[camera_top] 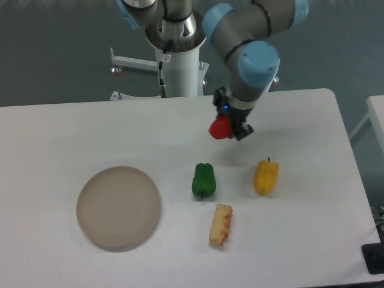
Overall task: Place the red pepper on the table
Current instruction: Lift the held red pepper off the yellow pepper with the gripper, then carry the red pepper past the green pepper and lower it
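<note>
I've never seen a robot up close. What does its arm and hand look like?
The arm is made of thick grey tubes joined by rounded joints with light blue caps. At its tip sits a small black hand showing a tiny blue light. A thin cable runs down the white mounting column.

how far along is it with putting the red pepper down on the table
Done: the small glossy red toy pepper is picked up, gripped in the hand. In hand: it hangs above the flat white table, behind the green pepper and yellow pepper. Left: lowering it onto the table and releasing.
</note>
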Available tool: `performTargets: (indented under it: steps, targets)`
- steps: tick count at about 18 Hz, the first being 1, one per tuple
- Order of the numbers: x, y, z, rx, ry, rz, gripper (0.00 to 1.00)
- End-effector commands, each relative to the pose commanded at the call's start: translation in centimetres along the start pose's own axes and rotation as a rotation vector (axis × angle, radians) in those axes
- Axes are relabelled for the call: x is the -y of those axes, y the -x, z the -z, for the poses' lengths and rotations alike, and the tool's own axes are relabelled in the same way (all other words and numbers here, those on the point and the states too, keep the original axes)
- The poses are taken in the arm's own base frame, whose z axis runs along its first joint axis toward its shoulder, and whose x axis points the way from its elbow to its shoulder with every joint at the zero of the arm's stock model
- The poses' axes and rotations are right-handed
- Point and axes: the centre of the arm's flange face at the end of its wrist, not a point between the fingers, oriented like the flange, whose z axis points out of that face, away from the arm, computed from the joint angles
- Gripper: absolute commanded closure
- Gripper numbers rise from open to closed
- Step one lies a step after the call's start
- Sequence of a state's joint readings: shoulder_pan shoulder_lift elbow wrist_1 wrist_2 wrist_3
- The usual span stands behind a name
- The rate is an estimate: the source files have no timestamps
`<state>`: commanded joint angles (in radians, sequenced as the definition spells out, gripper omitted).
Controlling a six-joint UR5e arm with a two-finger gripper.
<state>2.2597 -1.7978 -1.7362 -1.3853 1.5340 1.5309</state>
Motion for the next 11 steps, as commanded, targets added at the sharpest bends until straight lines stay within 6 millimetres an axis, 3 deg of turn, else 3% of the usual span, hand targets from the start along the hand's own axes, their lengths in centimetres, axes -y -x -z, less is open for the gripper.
performTargets:
  steps: [5, 11]
  targets:
    - [3.1, -0.7, -3.3, 0.016, 0.018, -0.052, 0.77]
    - [4.8, -1.2, -6.4, -0.036, 0.034, -0.043, 0.72]
